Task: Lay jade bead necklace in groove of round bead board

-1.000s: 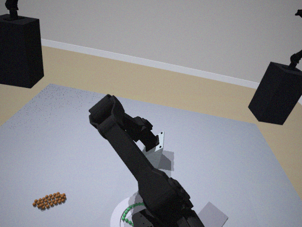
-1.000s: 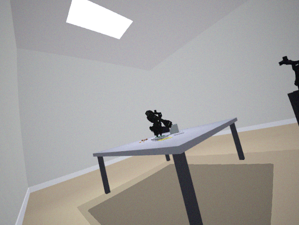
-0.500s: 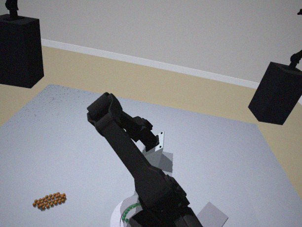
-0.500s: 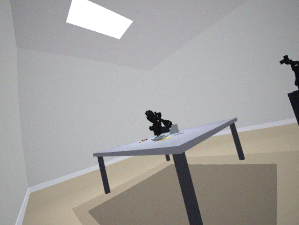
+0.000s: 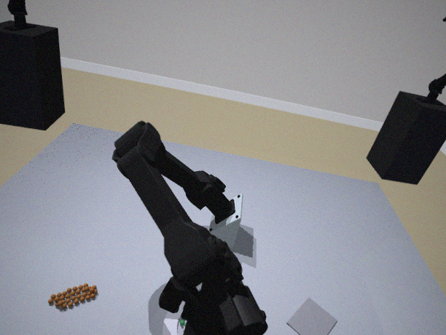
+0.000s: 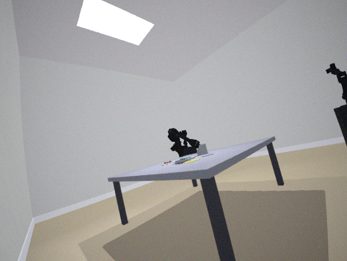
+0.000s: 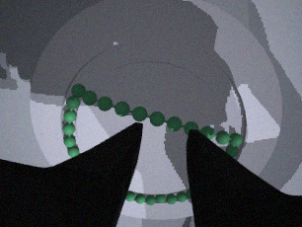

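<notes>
The round bead board [image 7: 262, 106] [image 5: 171, 325] [image 6: 178, 163] is pale grey and partly in shadow. The jade bead necklace [image 7: 139, 113] [image 5: 182, 322] lies on it as a green loop. In the wrist view a nearly straight run of beads crosses the ring, sloping down to the right; the loop curves down the left side and along the bottom. The groove's thin outline shows beyond the straight run. My gripper [image 7: 164, 133] is partly open, with nothing seen between its fingers. Its tips are just below the straight run, the right one overlapping a bead. The fingers hide parts of the loop.
An orange bead cluster [image 5: 74, 296] lies left of the board. A grey square [image 5: 311, 317] lies to the right. A pale grey bracket [image 5: 229, 231] [image 6: 202, 149] stands at my arm's base. A yellow strip [image 6: 191, 161] lies near the board. Black pedestals [image 5: 30, 76] [image 5: 406, 138] stand beyond the table.
</notes>
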Motion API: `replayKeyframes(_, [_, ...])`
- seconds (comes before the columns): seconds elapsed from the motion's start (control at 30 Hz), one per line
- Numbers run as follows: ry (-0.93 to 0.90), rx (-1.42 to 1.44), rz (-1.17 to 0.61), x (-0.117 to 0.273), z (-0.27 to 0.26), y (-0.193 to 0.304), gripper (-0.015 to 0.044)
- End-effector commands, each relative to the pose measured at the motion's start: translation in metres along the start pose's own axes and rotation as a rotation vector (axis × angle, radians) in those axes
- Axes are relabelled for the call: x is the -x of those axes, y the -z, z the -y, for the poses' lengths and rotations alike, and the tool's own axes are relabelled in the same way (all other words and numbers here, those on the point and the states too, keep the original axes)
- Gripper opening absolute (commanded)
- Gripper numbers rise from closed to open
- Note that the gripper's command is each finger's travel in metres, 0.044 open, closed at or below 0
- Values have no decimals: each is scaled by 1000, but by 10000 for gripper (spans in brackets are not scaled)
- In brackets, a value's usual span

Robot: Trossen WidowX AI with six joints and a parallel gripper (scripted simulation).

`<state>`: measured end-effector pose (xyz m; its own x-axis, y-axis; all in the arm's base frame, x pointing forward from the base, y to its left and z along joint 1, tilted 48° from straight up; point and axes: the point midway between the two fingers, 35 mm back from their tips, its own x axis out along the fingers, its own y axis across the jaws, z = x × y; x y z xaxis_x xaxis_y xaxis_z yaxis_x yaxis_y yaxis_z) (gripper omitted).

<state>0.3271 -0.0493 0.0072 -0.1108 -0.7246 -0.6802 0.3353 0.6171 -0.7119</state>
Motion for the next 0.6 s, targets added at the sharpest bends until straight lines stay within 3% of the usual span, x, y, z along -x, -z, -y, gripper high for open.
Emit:
replayKeyframes(0.0, [9, 766, 9, 14, 53, 14, 120])
replayKeyframes(0.57, [9, 781, 9, 14, 53, 14, 120])
